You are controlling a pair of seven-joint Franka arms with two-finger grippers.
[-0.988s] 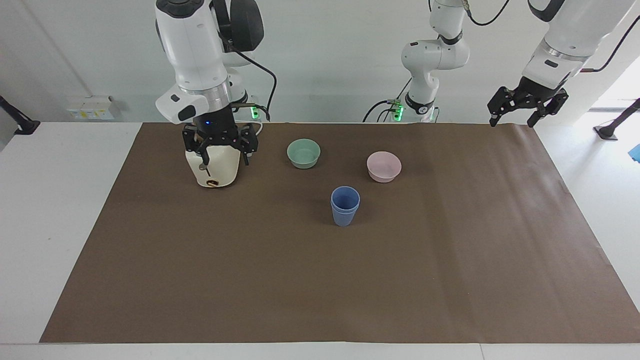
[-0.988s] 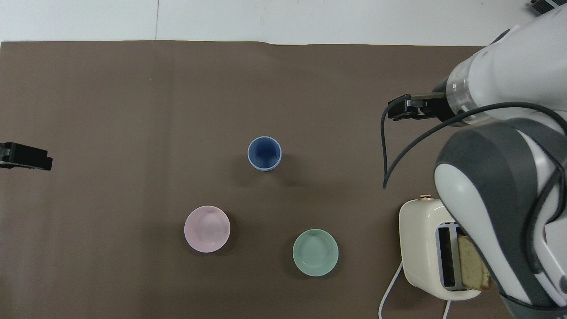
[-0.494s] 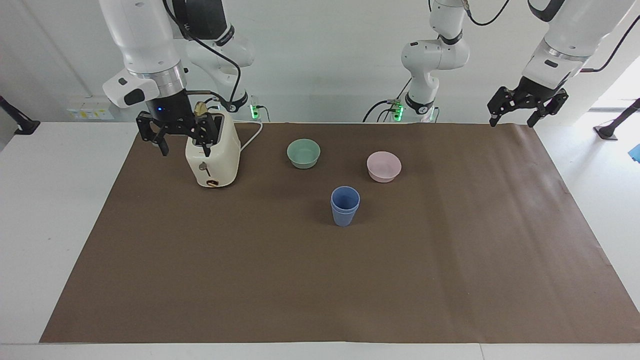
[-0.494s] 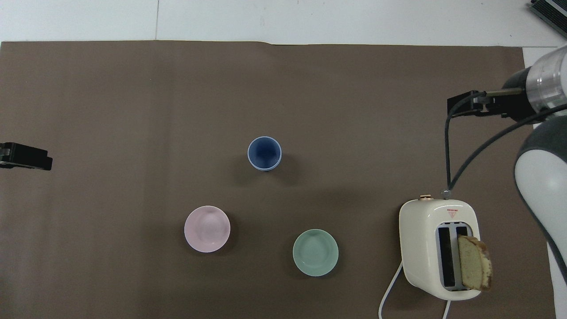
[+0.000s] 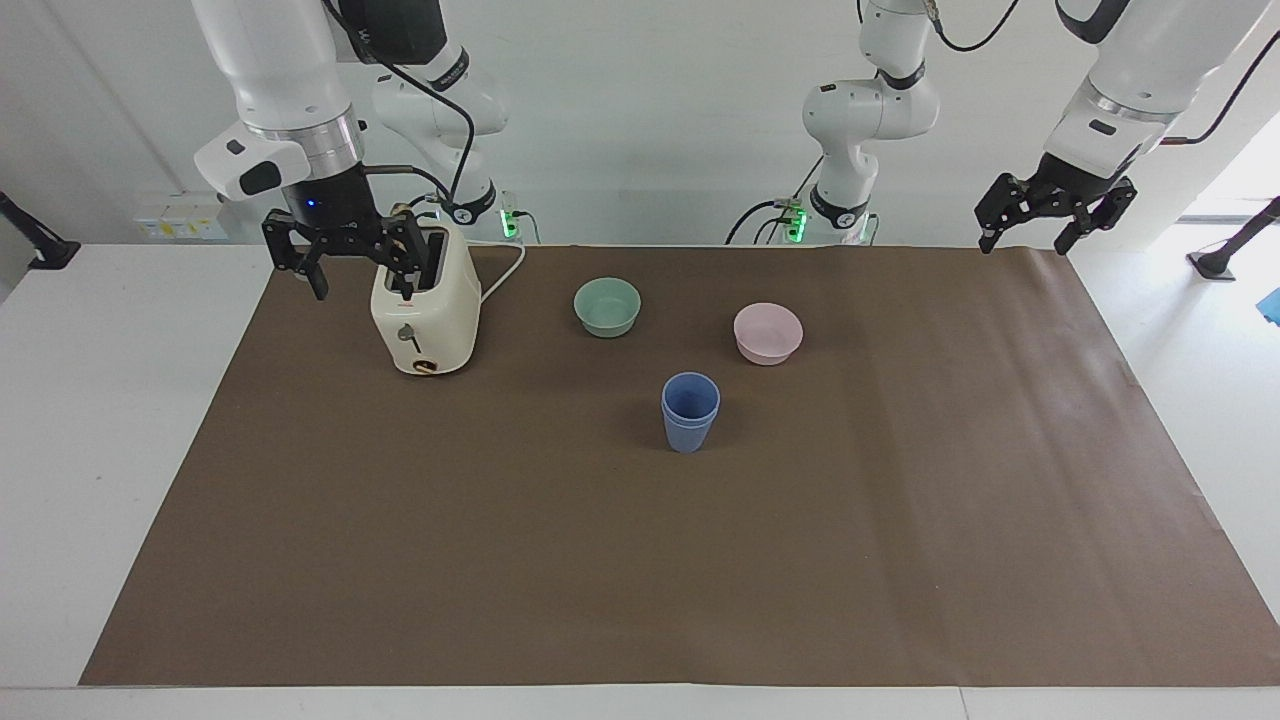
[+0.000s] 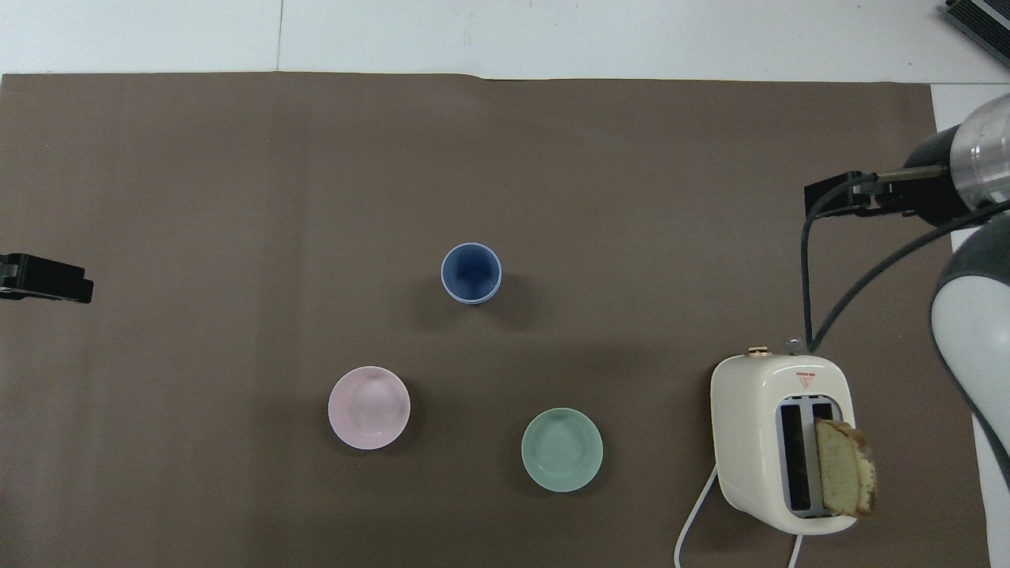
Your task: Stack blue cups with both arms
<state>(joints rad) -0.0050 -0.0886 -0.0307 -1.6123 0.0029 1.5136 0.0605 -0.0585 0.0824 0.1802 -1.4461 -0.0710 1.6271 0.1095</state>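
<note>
The blue cups (image 5: 690,411) stand upright near the middle of the brown mat, one nested inside the other, and show as a single round rim from above (image 6: 471,273). No gripper touches them. My right gripper (image 5: 364,283) hangs open and empty in the air by the toaster's top, at the right arm's end of the table; its black tip (image 6: 838,197) shows in the overhead view. My left gripper (image 5: 1026,240) waits open and empty above the mat's corner at the left arm's end, and only its tip (image 6: 46,278) shows from above.
A cream toaster (image 5: 424,318) with a bread slice (image 6: 845,467) in one slot and a white cord stands at the right arm's end. A mint-green bowl (image 5: 607,306) and a pink bowl (image 5: 767,332) sit nearer to the robots than the cups.
My right gripper has risen and swung away from the toaster's front toward the right arm's end of the table. The cups, bowls and left arm have not moved.
</note>
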